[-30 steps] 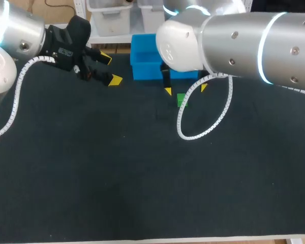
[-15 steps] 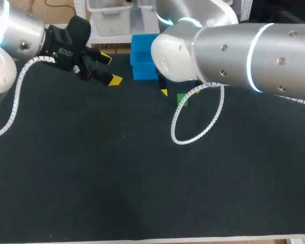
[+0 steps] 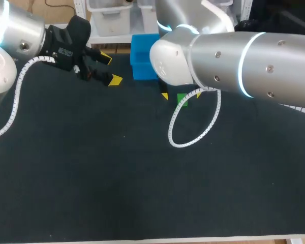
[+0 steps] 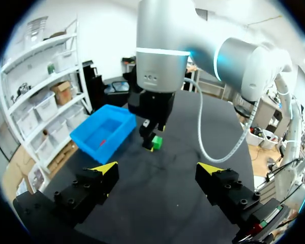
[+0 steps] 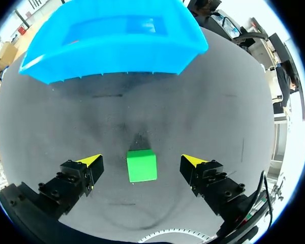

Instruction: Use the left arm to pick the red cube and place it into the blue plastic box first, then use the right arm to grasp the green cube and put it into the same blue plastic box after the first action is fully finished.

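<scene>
The green cube [image 5: 141,165] rests on the black table between the spread fingers of my right gripper [image 5: 142,160], neither finger touching it. In the head view the cube [image 3: 182,99] sits just in front of the blue plastic box [image 3: 144,63], with the right gripper [image 3: 181,95] straddling it. The red cube [image 4: 102,143] lies inside the blue box [image 4: 86,138]. My left gripper [image 3: 111,69] hangs open and empty to the left of the box. From the left wrist view, the green cube [image 4: 156,143] shows under the right gripper [image 4: 151,138].
The blue box's near wall [image 5: 117,61] stands a short way ahead of the green cube. A white coiled cable [image 3: 185,137] droops from my right arm onto the table. The black mat [image 3: 117,188] stretches toward the front edge.
My right gripper has come down and shifted slightly left, so its yellow tips now flank the green cube. The left arm has stayed put.
</scene>
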Controlling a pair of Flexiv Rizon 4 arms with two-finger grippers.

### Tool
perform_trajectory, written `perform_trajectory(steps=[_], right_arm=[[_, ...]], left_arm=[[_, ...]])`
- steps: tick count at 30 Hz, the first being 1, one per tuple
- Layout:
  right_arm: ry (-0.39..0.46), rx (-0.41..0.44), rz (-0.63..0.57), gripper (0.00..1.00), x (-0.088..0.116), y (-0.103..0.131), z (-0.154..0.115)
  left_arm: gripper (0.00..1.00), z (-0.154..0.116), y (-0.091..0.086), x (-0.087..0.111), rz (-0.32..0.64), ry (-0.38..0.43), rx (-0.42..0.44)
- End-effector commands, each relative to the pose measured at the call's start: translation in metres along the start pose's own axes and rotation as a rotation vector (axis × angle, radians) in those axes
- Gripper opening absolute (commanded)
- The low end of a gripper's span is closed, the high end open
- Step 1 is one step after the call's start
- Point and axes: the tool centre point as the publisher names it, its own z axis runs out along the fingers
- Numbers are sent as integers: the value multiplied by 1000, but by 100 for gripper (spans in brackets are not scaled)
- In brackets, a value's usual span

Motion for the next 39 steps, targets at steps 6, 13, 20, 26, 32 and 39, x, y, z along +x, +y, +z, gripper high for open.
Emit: perform_trajectory(steps=[6, 13, 20, 26, 32, 39], right_arm=[[10, -3, 16, 100, 2, -2, 10], [15, -8, 24, 9, 4, -4, 13], [19, -10, 24, 0, 5, -3, 15], [21, -13, 24, 0, 5, -3, 16], [22, -9, 25, 0, 8, -6, 9], [11, 6, 22, 0, 15, -16, -15]], left_arm=[[100, 0, 1, 2, 4, -7, 1], [100, 0, 1, 2, 4, -7, 1], [100, 0, 1, 2, 4, -7, 1], [100, 0, 1, 2, 4, -7, 1], [100, 0, 1, 2, 4, -7, 1], [100, 0, 1, 2, 4, -7, 1]])
